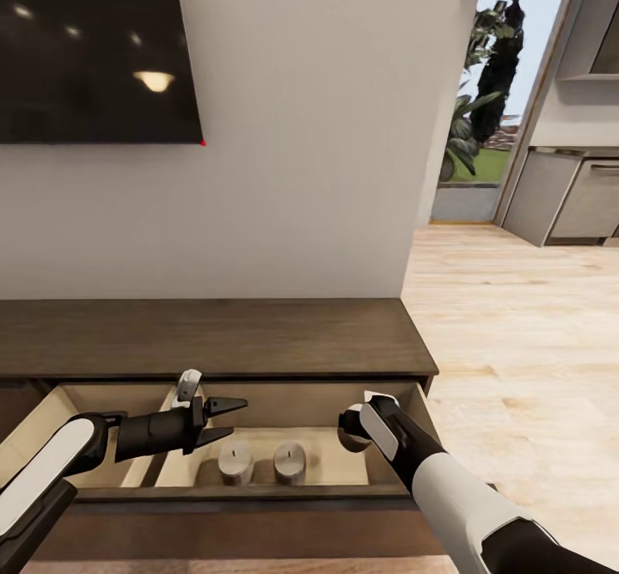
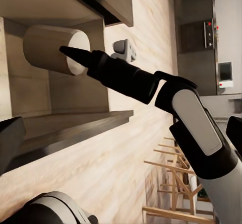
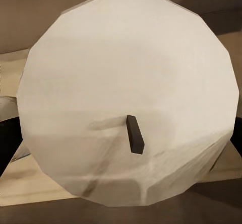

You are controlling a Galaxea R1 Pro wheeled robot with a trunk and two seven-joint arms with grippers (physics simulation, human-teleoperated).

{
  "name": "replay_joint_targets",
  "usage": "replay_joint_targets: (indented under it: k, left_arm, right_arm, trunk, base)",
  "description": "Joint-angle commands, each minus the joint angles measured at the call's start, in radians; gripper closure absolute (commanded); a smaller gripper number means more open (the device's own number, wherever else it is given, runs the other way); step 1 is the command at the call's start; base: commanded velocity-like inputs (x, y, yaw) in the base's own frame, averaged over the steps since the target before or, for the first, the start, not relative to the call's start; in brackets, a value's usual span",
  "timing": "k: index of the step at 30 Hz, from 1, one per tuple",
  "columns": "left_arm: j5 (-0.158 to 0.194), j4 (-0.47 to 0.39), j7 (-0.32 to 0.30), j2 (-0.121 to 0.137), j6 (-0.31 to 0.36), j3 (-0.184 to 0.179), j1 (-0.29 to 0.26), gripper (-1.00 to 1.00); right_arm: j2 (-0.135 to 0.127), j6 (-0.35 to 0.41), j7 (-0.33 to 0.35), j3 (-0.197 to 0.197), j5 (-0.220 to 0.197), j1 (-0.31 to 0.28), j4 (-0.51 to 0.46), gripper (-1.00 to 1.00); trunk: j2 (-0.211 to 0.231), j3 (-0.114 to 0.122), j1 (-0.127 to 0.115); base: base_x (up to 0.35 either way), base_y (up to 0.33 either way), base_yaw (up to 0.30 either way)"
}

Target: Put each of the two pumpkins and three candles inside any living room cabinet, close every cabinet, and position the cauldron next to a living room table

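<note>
Pale, waxy cream describes the candles: two short faceted cylinders (image 1: 235,461) (image 1: 290,460) stand side by side, apart, on the light wood floor of the open drawer (image 1: 389,471). A third candle (image 3: 128,103), same matte cream with a stubby dark wick, sits directly in front of the right wrist camera; its round top face is many-sided. In the left wrist view this candle (image 2: 53,49) is upright inside the drawer box. The cabinet (image 1: 215,338) is dark-brown wood grain with a flat top, set against a plain white wall. Left gripper (image 1: 232,419): black tapered jaws parted moderately, holding nothing, hovering over the drawer above the two standing candles. Right gripper (image 1: 352,428) reaches into the drawer's right end; whether its jaws grip the third candle cannot be told. Light plank floor (image 1: 516,316) lies beyond.
</note>
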Motion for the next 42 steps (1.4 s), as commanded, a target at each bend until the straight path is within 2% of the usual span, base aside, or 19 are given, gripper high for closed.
replay_joint_targets:
  k: [1, 6, 14, 20, 31, 32, 38, 42]
  left_arm:
    - [0.015, -0.001, 0.010, 0.001, 0.001, -0.001, -0.001, -1.00]
    - [0.032, -0.002, 0.010, 0.001, 0.001, -0.001, -0.001, -1.00]
    - [0.036, -0.020, 0.010, 0.001, 0.001, -0.001, 0.000, -1.00]
    - [0.063, -0.040, 0.010, 0.001, 0.001, -0.001, 0.018, -1.00]
    - [0.067, -0.043, 0.010, 0.001, 0.001, -0.001, 0.021, -1.00]
    - [0.067, -0.043, 0.010, 0.001, 0.001, -0.001, 0.021, -1.00]
    - [0.069, -0.043, 0.010, 0.001, 0.001, -0.001, 0.021, -1.00]
    - [0.088, -0.041, 0.010, 0.002, 0.001, -0.001, 0.021, -1.00]
  right_arm:
    - [-0.001, 0.000, -0.010, 0.015, -0.013, -0.001, -0.001, 1.00]
    - [-0.001, 0.000, -0.010, 0.036, -0.013, -0.001, 0.000, 1.00]
    - [0.000, -0.001, -0.010, 0.039, -0.013, -0.001, 0.000, 1.00]
    - [0.000, -0.001, -0.010, 0.039, -0.013, -0.001, -0.001, 1.00]
    - [0.000, -0.001, -0.010, 0.039, -0.013, -0.001, -0.001, 1.00]
    - [0.000, -0.001, -0.010, 0.039, -0.013, -0.001, -0.001, -1.00]
    - [0.000, -0.001, -0.010, 0.040, -0.013, -0.001, -0.002, -1.00]
    - [0.000, -0.001, -0.010, 0.040, -0.013, -0.001, -0.002, -1.00]
  trunk:
    - [0.000, -0.001, 0.000]
    - [-0.001, -0.013, 0.001]
    - [-0.003, -0.044, 0.005]
    - [-0.004, -0.067, 0.007]
    - [-0.004, -0.067, 0.007]
    - [-0.004, -0.067, 0.007]
    - [-0.004, -0.067, 0.007]
    - [-0.004, -0.067, 0.007]
  base:
    - [0.001, 0.000, 0.000]
    - [0.000, 0.000, 0.000]
    - [0.000, 0.000, 0.000]
    - [0.000, 0.000, 0.000]
    - [0.000, 0.000, 0.000]
    - [0.000, 0.000, 0.000]
    - [0.000, 0.000, 0.000]
    - [0.000, 0.000, 0.000]
